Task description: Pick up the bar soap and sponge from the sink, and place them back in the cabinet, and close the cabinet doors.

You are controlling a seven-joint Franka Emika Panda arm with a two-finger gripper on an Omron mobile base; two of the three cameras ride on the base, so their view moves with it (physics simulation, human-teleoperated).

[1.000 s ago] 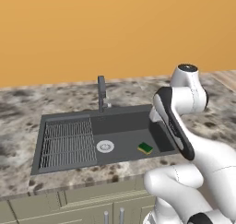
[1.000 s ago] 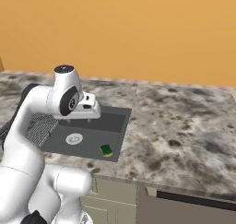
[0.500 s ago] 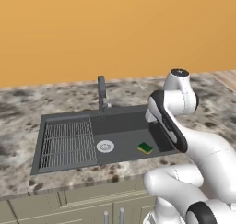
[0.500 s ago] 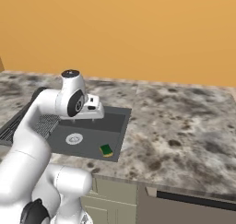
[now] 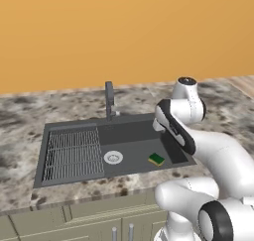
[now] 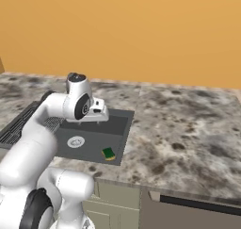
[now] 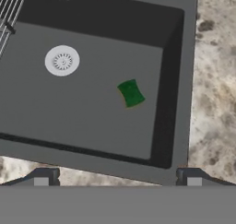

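The sponge (image 5: 157, 159) (image 6: 108, 153) (image 7: 131, 92), dark green on a yellow layer, lies flat on the floor of the dark grey sink (image 5: 134, 131) (image 6: 120, 129) (image 7: 170, 80), near its right wall. My gripper (image 6: 95, 121) (image 7: 117, 179) hangs above the sink, over the basin's front part and well clear of the sponge. Its fingertips (image 7: 41, 178) stand wide apart and open with nothing between them. The bar soap is out of view, but the cabinet and the cabinet doors are partly in view.
A round silver drain (image 5: 113, 157) (image 7: 61, 60) sits left of the sponge, and a ribbed draining rack (image 5: 72, 153) beyond it. A dark faucet (image 5: 110, 100) rises behind the basin. Speckled stone counter (image 6: 188, 129) surrounds the sink, with low cabinet fronts (image 5: 99, 210) beneath.
The arm has swung a little over the sink, carrying the hand slightly forward and lower. The sponge has not moved, and the jaws have stayed open.
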